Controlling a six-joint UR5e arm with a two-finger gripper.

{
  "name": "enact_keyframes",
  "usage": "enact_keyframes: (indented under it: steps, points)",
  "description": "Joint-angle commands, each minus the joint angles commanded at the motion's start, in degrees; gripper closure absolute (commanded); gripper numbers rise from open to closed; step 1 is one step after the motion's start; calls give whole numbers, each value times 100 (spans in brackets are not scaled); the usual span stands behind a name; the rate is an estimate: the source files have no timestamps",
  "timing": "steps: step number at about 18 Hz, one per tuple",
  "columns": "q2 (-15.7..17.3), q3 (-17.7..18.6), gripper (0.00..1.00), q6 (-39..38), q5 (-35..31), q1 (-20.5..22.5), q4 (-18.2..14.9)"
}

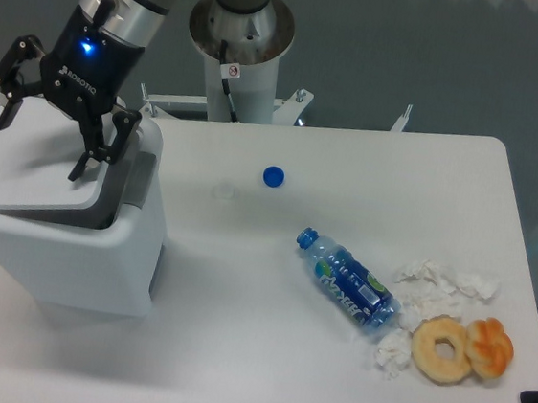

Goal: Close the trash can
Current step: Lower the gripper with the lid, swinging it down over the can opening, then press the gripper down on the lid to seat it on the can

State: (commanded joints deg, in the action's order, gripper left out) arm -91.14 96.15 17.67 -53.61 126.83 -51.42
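- Gripper (44, 130): fingers spread wide apart, nothing between them; hangs over the lid w/ blue light lit on its body. Whether the fingertips (76, 174) touch the lid can't be told from this angle.
- Trash can (90, 260): large white bin at the table's left edge, cut off by the frame at left. Lid (22, 171) is partly open, tilted up over the opening, w/ a dark gap visible along its right side; not flush w/ the rim. Latch not discernible.
- Arm base (240, 40): white post behind the table, top partly out of frame.
- Blue cap (273, 175): alone on the table (262, 355), right of the can.
- Water bottle (346, 279): on its side, blue label, text unreadable.
- Crumpled tissues (439, 282): just beside the bottle's base.
- Doughnut (443, 349) and an orange pastry (490, 347): touching, near the right front corner.
- Orange sliver at bottom-left edge: unidentifiable.
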Motion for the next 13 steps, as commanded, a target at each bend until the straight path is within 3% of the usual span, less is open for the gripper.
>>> enact_keyframes:
  steps: [13]
  points:
    - [-88,176,0,387,-114,53,-18]
